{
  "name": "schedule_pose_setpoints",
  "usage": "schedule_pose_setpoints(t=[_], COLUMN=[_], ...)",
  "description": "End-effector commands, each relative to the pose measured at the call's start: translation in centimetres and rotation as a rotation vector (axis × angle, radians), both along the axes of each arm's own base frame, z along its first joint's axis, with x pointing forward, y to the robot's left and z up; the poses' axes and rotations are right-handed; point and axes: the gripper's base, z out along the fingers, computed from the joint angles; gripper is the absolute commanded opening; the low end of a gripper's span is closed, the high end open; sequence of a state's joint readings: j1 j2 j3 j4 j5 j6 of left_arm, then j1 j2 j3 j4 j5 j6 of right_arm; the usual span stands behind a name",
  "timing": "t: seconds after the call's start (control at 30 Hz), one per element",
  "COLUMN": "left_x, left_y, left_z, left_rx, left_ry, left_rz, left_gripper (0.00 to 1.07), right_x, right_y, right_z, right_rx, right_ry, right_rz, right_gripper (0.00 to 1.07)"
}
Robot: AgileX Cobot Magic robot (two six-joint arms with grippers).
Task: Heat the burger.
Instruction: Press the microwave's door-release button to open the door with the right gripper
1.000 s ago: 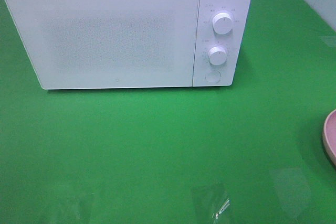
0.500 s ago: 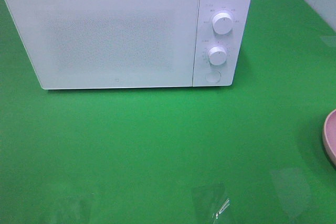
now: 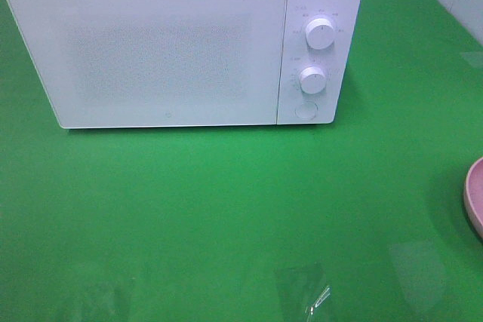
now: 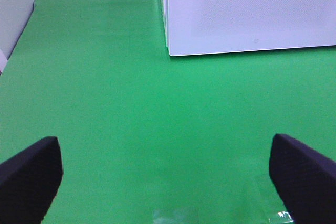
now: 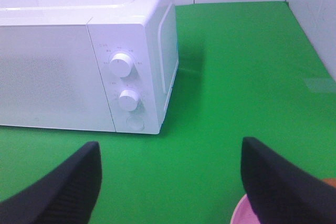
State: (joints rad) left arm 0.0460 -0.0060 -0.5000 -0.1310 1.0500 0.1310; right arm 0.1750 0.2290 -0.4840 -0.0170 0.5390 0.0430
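On the green table (image 3: 226, 209), a white microwave (image 3: 166, 50) is sitting toward the back with its door shut flat and its control panel facing me on the right side. The left gripper (image 4: 167, 182) is hovering over bare table in front of the door's left corner, its jaws standing wide apart and holding nothing. The right gripper (image 5: 170, 187) is hanging in front of the control panel, its jaws likewise parted and gripping nothing. A pink plate (image 3: 475, 197) is peeking in at the table's right edge, well apart from the microwave. The burger (image 5: 331, 181) is showing only as an orange-brown sliver just above the plate, behind a finger of the right gripper; more I cannot tell. Two round knobs, upper (image 3: 321, 34) and lower (image 3: 312, 79), are sitting above a round button (image 3: 305, 110).
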Motion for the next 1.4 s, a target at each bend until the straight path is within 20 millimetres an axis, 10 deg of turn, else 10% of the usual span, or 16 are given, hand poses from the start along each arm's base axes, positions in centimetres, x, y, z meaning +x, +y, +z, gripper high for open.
schedule_pose_setpoints(t=[0.03, 1.4], left_x=[-0.2, -0.2], left_y=[0.0, 0.0], left_z=[0.0, 0.0], left_rx=[0.003, 0.003], left_ry=[-0.029, -0.029], left_rz=[-0.001, -0.001], left_gripper=[1.02, 1.02], right_x=[0.8, 15.4], right_y=[0.2, 1.9], right_z=[0.1, -6.2], right_rx=[-0.004, 0.008], right_ry=[-0.039, -0.139], right_rz=[0.005, -0.090], right_gripper=[0.73, 0.73])
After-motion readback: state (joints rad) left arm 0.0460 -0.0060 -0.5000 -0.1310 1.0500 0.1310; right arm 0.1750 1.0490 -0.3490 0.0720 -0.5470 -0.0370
